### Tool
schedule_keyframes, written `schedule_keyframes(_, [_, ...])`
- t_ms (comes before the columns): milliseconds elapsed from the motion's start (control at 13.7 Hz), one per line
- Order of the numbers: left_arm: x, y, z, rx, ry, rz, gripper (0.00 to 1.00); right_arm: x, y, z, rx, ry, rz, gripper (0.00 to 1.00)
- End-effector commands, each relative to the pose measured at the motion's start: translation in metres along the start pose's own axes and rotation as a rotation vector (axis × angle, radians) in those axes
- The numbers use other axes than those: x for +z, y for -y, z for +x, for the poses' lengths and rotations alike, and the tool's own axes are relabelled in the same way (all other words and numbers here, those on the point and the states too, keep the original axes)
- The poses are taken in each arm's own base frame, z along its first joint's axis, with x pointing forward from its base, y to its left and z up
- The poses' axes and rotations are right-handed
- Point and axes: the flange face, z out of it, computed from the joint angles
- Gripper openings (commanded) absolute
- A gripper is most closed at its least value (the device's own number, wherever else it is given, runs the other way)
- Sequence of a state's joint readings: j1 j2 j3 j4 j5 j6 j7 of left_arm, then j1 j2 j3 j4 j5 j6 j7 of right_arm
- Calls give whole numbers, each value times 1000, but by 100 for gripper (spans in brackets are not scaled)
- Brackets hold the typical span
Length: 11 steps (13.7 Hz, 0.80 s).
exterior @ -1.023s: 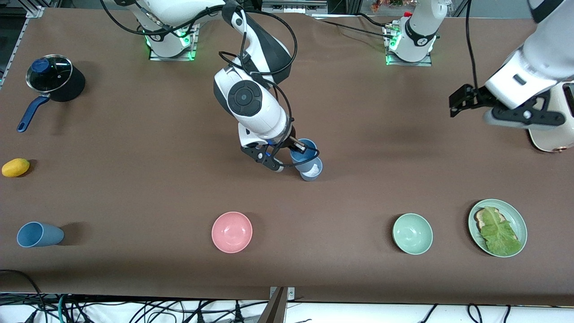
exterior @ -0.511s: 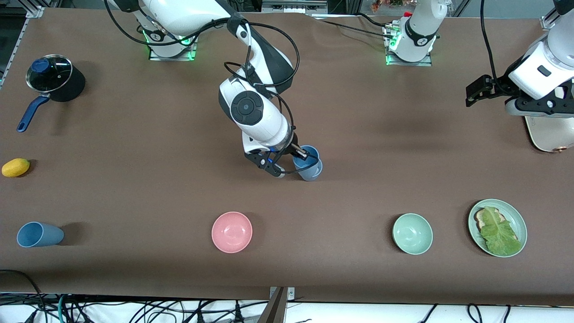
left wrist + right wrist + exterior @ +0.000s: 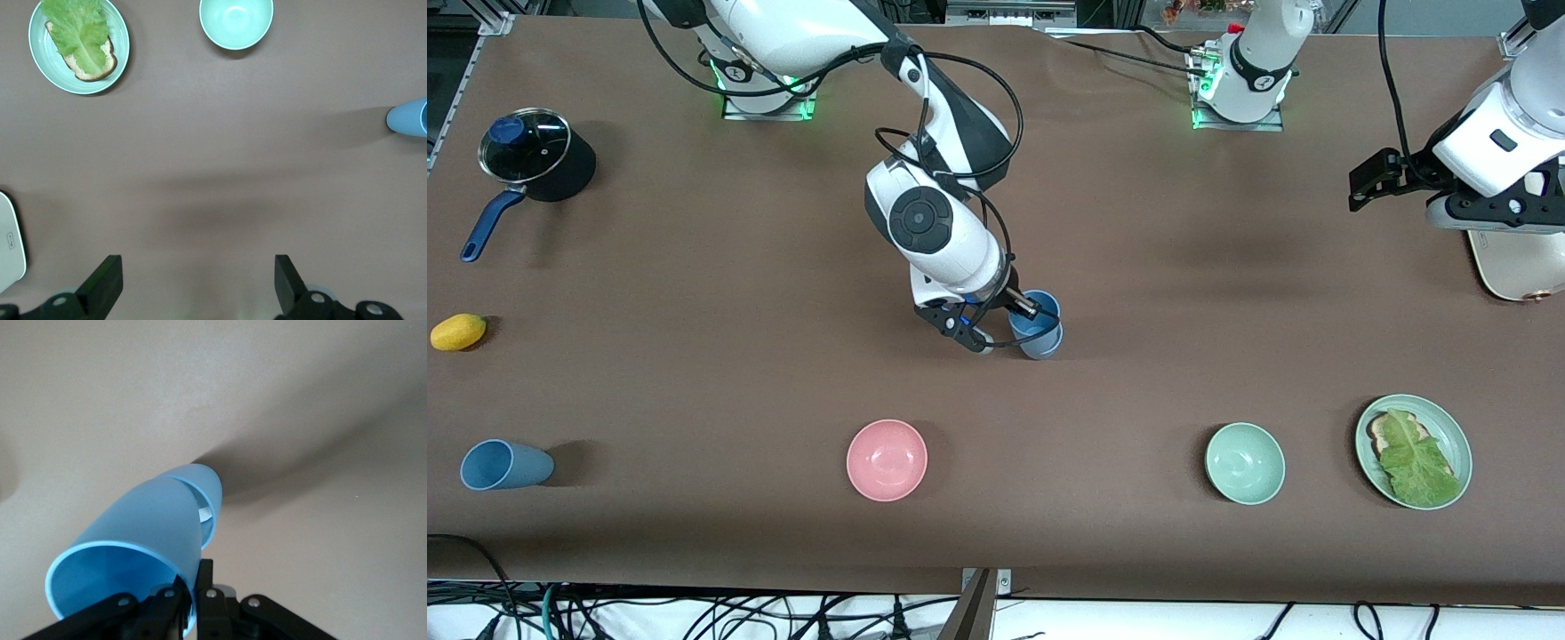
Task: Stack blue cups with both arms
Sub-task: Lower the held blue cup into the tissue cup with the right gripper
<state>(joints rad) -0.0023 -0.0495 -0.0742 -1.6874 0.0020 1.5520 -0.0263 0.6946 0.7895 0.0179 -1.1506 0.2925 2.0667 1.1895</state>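
My right gripper (image 3: 1009, 322) is shut on the rim of a blue cup (image 3: 1039, 309) near the table's middle. The cup's base sits tilted inside a greyer blue cup (image 3: 1045, 343) that stands on the table. In the right wrist view the gripper (image 3: 195, 587) pinches the held cup's wall (image 3: 133, 533). The greyer cup (image 3: 208, 495) shows a white patch inside. A third blue cup (image 3: 503, 465) lies on its side at the right arm's end, near the front camera. My left gripper (image 3: 1485, 213) is open and empty (image 3: 195, 287), up over the left arm's end.
A pink bowl (image 3: 887, 460), a pale green bowl (image 3: 1245, 463) and a green plate (image 3: 1451, 427) with lettuce on toast stand nearer the front camera. A lidded pot (image 3: 534, 156) and a yellow fruit (image 3: 458, 332) are at the right arm's end. A white appliance (image 3: 1516, 267) is under the left arm.
The right gripper has lowered the blue cup deeper into the greyer cup, hiding its white patch in the front view. The left arm drew back toward its end, then held still.
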Motion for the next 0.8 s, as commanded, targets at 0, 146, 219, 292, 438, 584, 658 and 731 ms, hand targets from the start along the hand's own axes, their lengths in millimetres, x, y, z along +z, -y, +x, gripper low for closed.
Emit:
schedule_keyframes(0, [-2,-1,-1,15,3,-14,100,0,9,-8,10,20,22,0])
schedule_keyframes(146, [-2,-1,-1,15,3,-13,100,0,9,-8,13,22,21,0])
schedule_keyframes(219, [-2,-1,-1,16,3,-14,100,2,9,-8,34,23,20,0])
schedule_keyframes(292, [-2,0,-1,15,3,-14,100,3,9,-11,45,25,18,0])
schedule_keyframes(438, [-2,0,-1,13,3,-14,100,5,9,-13,42,26,14,0])
schedule_keyframes(584, [-3,1,-1,13,2,-15,100,10,8,-12,45,25,5,24])
schedule_keyframes(658, [-2,0,-1,13,2,-16,100,11,7,-11,47,26,2,43])
schedule_keyframes(731, [-2,1,-1,12,3,-16,100,12,7,-12,42,20,-1,63])
